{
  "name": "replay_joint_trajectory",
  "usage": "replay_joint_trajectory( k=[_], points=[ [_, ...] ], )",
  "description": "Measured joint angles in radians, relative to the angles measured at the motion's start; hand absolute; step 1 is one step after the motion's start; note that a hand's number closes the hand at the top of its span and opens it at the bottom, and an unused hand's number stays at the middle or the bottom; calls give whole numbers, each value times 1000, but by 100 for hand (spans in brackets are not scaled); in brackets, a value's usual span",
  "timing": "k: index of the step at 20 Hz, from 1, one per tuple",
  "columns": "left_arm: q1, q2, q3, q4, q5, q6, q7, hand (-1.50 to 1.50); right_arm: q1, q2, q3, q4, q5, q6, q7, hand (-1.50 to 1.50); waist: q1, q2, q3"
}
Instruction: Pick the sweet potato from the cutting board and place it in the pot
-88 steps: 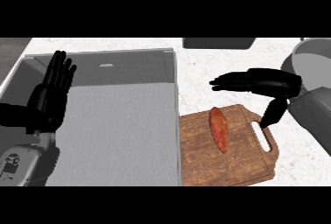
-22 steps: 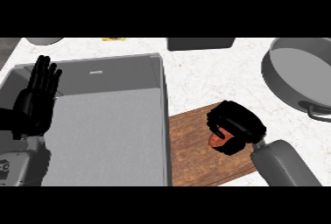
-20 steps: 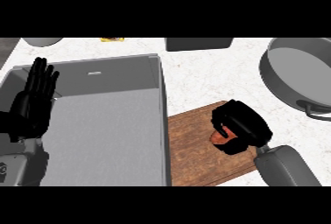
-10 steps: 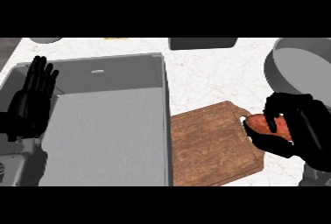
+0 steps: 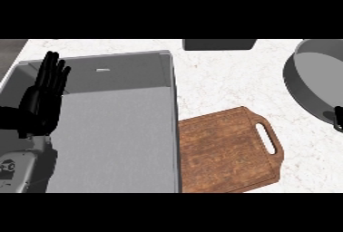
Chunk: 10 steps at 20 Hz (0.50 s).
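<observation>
The wooden cutting board (image 5: pixel 224 152) lies bare on the counter, its handle slot toward the right. No sweet potato shows anywhere in view. The grey pot (image 5: pixel 309 86) sits at the right edge, cut off by the frame. Only a small black sliver of my right hand (image 5: pixel 339 114) shows at the right edge, by the pot's near rim; whatever it holds is out of view. My left hand (image 5: pixel 44 97) rests open with fingers up at the far left, over the bin's edge.
A large grey bin fills the left half, its right wall running beside the cutting board. A dark rectangular object (image 5: pixel 220 44) sits at the counter's far edge. White marble counter lies between the board and the pot.
My right hand, shut on the sweet potato, lifted it off the board and carried it right, almost out of view. The view shifted right. The left hand stayed put.
</observation>
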<state>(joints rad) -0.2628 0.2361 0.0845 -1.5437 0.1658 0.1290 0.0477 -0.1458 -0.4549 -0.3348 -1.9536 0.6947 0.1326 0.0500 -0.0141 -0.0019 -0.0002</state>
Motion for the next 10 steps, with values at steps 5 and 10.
replay_joint_trajectory(
  k=[5, 10],
  points=[
    [-5, -7, -3, -2, 1, -11, 1, 0, -65, -115, -123, 268, -41, -8, -132, 150, 14, 3, 1],
    [-8, -14, -6, 1, -7, -17, -13, 0, -182, -208, -183, 608, -54, -66, -289, 150, 28, 7, 1]
  ],
)
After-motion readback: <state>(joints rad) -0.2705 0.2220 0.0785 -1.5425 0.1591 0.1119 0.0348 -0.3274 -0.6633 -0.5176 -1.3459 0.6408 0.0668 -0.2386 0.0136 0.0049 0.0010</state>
